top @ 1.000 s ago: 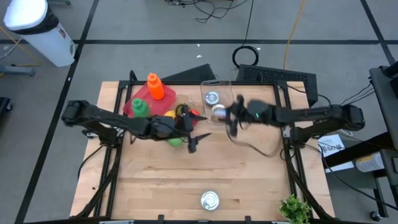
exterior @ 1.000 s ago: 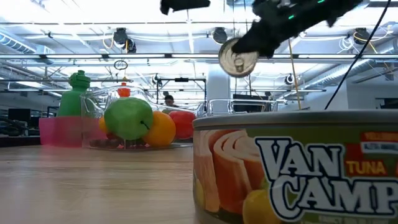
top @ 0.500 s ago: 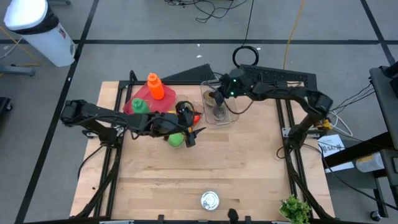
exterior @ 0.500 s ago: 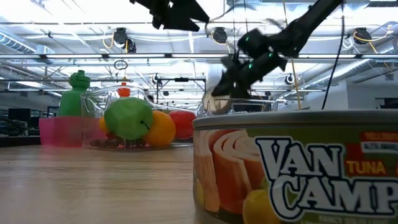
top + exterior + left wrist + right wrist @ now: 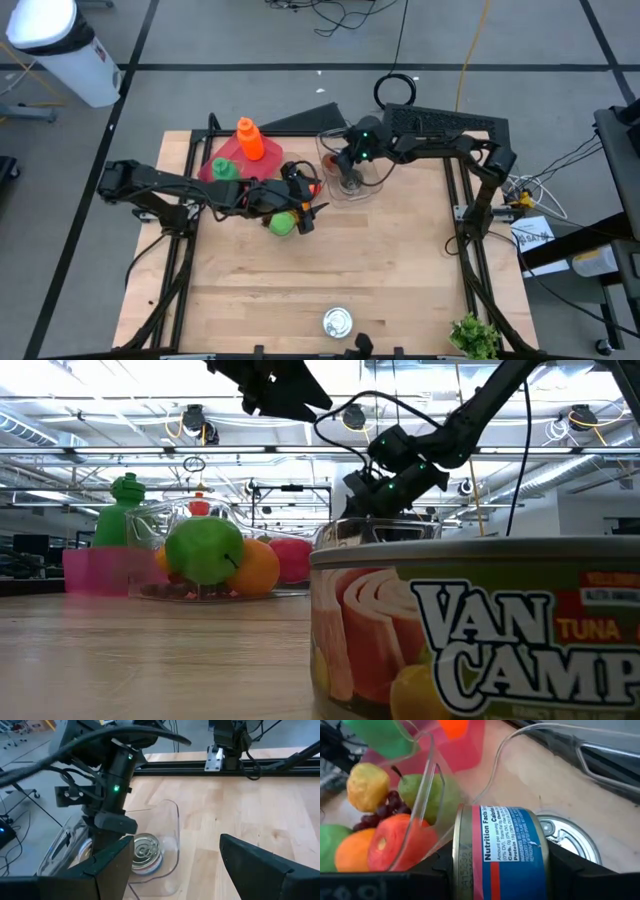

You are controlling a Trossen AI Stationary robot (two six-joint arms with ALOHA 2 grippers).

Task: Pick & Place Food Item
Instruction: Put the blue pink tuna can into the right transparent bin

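My right gripper (image 5: 349, 166) is shut on a blue-labelled can (image 5: 510, 851) low inside a clear container (image 5: 352, 187) at the table's far middle. A second can (image 5: 566, 838) stands lid up on the container's floor and also shows in the left wrist view (image 5: 145, 852). My left gripper (image 5: 301, 208) is open and empty (image 5: 185, 870), above the green apple (image 5: 283, 223), beside a clear dish of fruit (image 5: 225, 560). My right gripper pinches the can between its two fingers, one at each flat end; the rim (image 5: 462, 851) sits beside one finger (image 5: 395, 882). The can lies on its side with the label (image 5: 512, 835) toward the wrist camera, above the container's floor and beside the other can.
A tuna can (image 5: 337, 322) stands near the table's front edge, close before the low camera (image 5: 480, 630). An orange bottle (image 5: 249, 138) and a green bottle (image 5: 223, 172) stand on a pink tray (image 5: 232, 152) at the far left. A green plant (image 5: 475, 336) is at the front right corner.
My right gripper has carried the can toward the table's far edge and left, then down into the clear container. My left gripper has moved a little toward the far edge, still open.
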